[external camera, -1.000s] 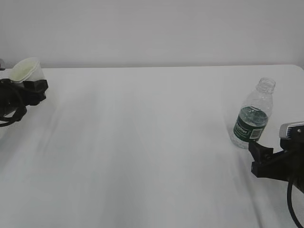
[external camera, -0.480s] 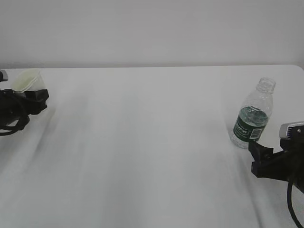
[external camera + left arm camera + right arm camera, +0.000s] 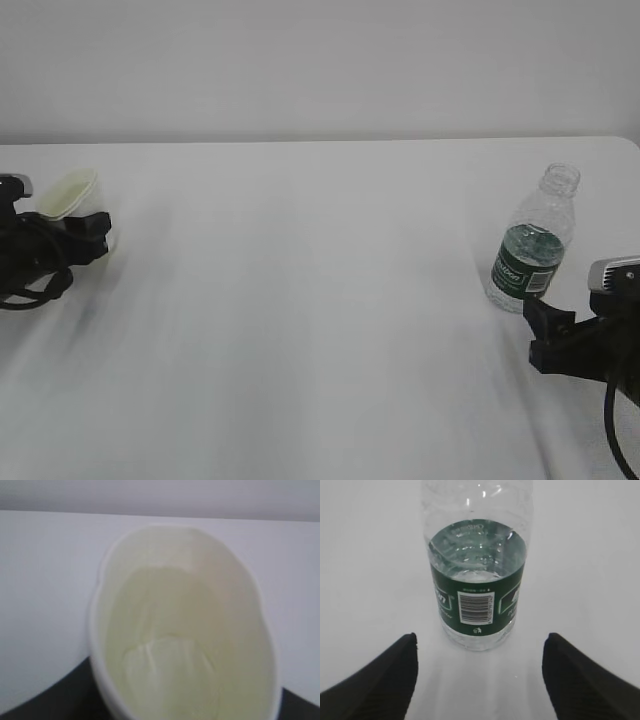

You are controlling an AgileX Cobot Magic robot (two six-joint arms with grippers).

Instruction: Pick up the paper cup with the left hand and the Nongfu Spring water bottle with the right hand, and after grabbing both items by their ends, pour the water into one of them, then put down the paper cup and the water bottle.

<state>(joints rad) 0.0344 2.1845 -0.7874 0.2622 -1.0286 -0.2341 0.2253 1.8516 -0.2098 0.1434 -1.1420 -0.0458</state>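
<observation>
In the exterior view, the left hand (image 3: pixel 85 235) clamps the paper cup (image 3: pixel 72 193), tilted, at the table's (image 3: pixel 300 300) left edge. The Nongfu Spring water bottle (image 3: pixel 535 240) stands upright at far right, just beyond the right hand (image 3: pixel 545 325).

In the left wrist view, the cup's (image 3: pixel 182 630) rim is squeezed into an oval.

In the right wrist view, both fingers (image 3: pixel 375 680) stand wide apart, with the bottle (image 3: pixel 476 570) free ahead of them and water (image 3: pixel 477 555) inside it.

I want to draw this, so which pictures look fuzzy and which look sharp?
Left wrist view: the paper cup fills the frame and is soft and out of focus. Right wrist view: the water bottle is sharp, even the barcode, while the right hand's fingers at the bottom corners are blurry dark shapes. Exterior view: pale and washed out, with the left hand a little smeared.
</observation>
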